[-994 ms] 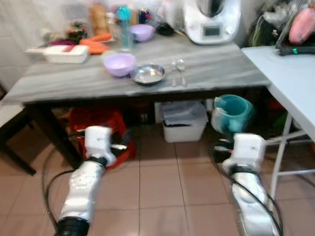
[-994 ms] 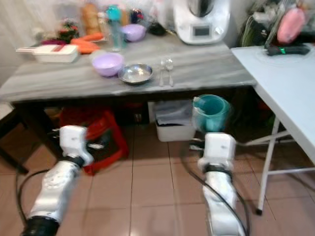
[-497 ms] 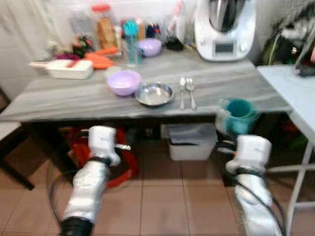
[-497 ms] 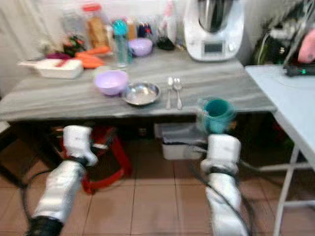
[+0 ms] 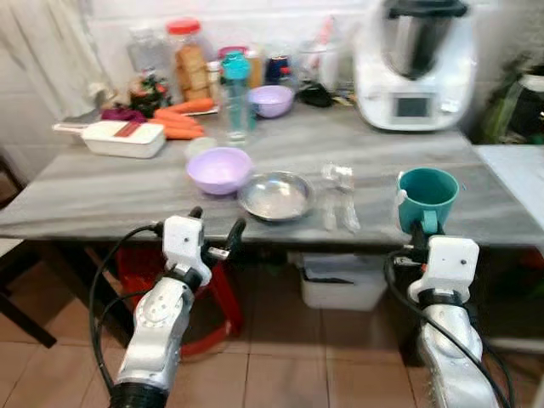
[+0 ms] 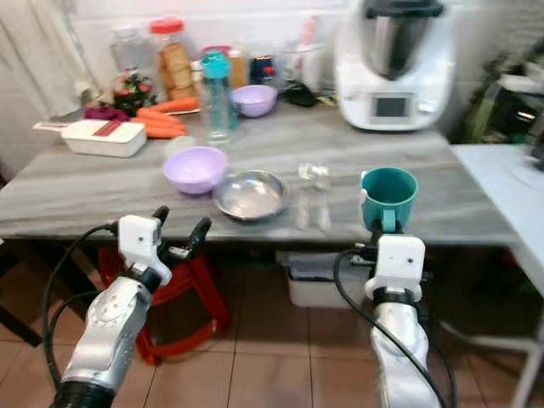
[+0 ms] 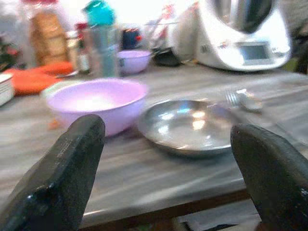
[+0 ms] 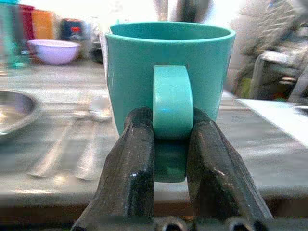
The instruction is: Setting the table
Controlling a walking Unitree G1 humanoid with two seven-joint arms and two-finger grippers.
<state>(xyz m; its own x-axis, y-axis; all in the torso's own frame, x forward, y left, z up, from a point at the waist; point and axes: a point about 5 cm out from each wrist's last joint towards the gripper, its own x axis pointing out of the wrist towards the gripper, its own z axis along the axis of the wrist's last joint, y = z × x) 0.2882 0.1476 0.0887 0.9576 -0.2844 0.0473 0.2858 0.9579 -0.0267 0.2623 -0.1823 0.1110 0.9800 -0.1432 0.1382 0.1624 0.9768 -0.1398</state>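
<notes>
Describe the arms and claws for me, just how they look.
Both arms have silver, rounded forearm shells ending in white boxy wrist blocks, with black cables looping alongside. The left claw has two long black fingers with blunt, rounded tips. The right claw has the same matte black fingers, slightly scuffed. No markings can be made out.

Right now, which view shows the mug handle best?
The right wrist view: the handle is close and centred, pinched in the right claw. Both eye views show the mug small above the wrist, its handle mostly visible.
</notes>
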